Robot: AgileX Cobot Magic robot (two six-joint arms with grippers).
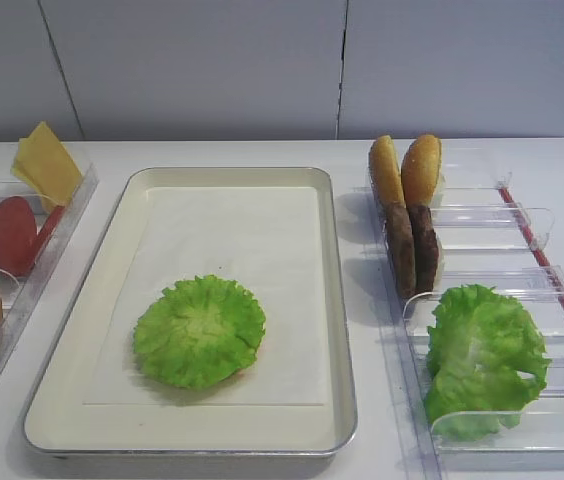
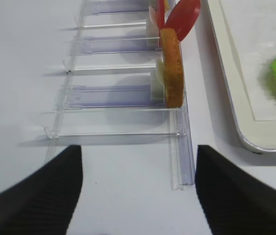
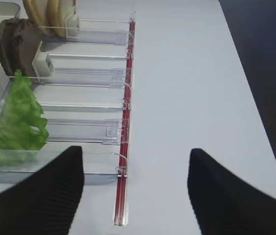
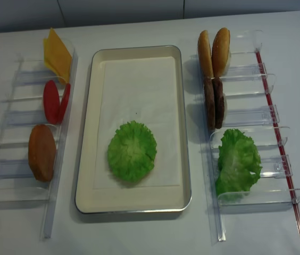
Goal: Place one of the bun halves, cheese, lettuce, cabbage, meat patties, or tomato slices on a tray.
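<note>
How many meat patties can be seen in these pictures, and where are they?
2. Both meat patties stand on edge, side by side, in the right rack, between the buns and the leaf bunch.

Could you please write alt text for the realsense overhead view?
A round lettuce leaf lies on the liner of a silver tray. Clear racks on both sides hold buns, patties, cabbage, tomato and cheese.

Both the left claw [image 2: 138, 191] and right claw [image 3: 135, 191] seemingly gape, empty.
</note>
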